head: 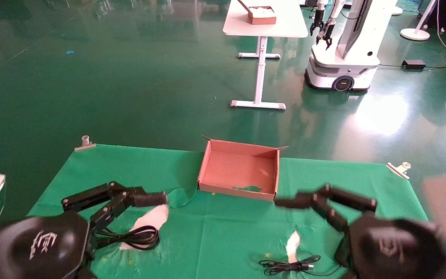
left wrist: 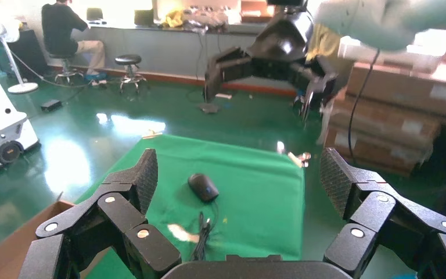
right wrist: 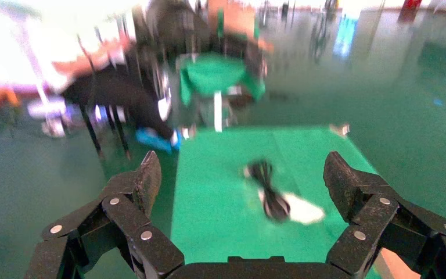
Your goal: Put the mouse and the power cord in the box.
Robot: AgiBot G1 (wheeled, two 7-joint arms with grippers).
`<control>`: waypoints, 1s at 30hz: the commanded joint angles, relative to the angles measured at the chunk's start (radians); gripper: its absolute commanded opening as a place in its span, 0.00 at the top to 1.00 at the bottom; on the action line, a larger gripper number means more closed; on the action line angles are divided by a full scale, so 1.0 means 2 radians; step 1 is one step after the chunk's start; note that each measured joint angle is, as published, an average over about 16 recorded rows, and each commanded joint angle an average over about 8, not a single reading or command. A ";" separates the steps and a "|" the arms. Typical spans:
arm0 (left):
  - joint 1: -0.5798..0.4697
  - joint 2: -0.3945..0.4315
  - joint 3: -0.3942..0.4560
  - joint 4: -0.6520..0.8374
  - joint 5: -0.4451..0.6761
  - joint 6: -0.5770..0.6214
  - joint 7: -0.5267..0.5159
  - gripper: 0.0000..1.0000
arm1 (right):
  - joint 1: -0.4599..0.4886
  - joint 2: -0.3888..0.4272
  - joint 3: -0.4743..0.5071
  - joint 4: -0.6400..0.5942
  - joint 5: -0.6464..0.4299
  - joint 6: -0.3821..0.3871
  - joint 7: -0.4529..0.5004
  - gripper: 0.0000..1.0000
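**Two loose, cabled things to lift; both grippers spread and empty**

The box (head: 238,170) sits at twelve o'clock on the green cloth (head: 215,232), open side up and with nothing in it.

The power cord (head: 139,237) lies at about eight o'clock from the box, a flat bundle of thick black loops just beside the left gripper (head: 130,209), which hovers over it with fingers spread wide and holding nothing. The right wrist view shows the same bundle pinched at a waist; its plug cannot be made out. Judged from its look, the cord is limp and springy: taken by one strand, the loops would likely sag open and trail. The waist, where all strands run together, looks the better hold.

The mouse (left wrist: 203,187) shows only in the left wrist view, lying belly-down on the cloth; from the head camera the right arm hides it. Its thin cable (head: 289,266) lies gathered at about five o'clock from the box. The shell looks light, hard, smooth and rounded, so pads may slide off the crown; a pinch across its sides seems safer, and the cable will drag behind.

The right gripper (head: 319,209) hangs near the box's front right corner, fingers wide apart, empty.
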 commanded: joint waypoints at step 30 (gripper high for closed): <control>-0.151 0.111 0.184 0.017 0.518 -0.054 -0.125 0.00 | 0.051 -0.012 -0.054 0.003 -0.199 0.057 0.004 0.00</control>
